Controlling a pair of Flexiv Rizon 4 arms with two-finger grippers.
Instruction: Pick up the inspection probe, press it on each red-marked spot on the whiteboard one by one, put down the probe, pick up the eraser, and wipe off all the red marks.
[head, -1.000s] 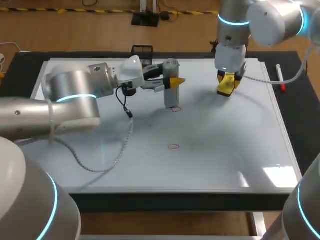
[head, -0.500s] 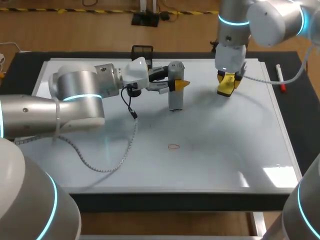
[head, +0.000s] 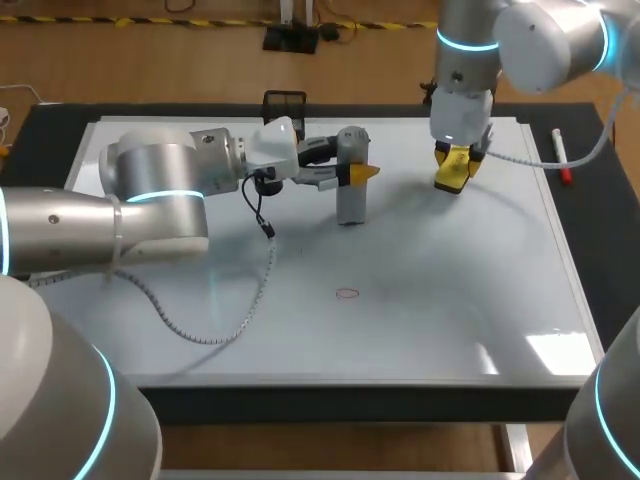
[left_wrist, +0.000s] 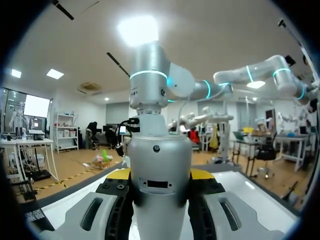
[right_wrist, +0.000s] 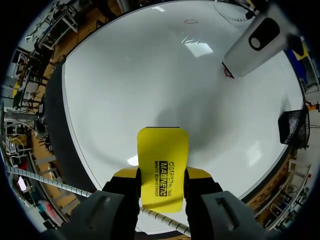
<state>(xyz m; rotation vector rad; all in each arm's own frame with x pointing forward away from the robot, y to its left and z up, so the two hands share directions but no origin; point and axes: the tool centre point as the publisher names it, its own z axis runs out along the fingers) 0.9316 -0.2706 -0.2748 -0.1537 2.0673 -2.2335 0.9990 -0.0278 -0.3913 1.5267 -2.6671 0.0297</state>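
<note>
Grey and upright, the inspection probe (head: 350, 200) stands in the head view with its foot on the whiteboard (head: 450, 300). Our left gripper (head: 353, 172) pinches it near the top, and that arm comes in sideways, which keeps the shaft vertical for a square press. One bare red mark (head: 347, 293) lies nearer us, well apart from the probe. Our right gripper (head: 455, 160) hangs over the far side of the board, clamped on the yellow eraser (head: 448, 182), which we judge is held ready for wiping. A red-capped pen (head: 562, 160) lies near the board's right edge.

From the left wrist, the probe fills the gap between both yellow tips, which press on it from two sides.

From the right wrist, the eraser sits squeezed between the fingers, pointing towards the board. Ahead, another red mark (right_wrist: 228, 73) peeks out at the probe's foot, so we judge the press is on target.
</note>
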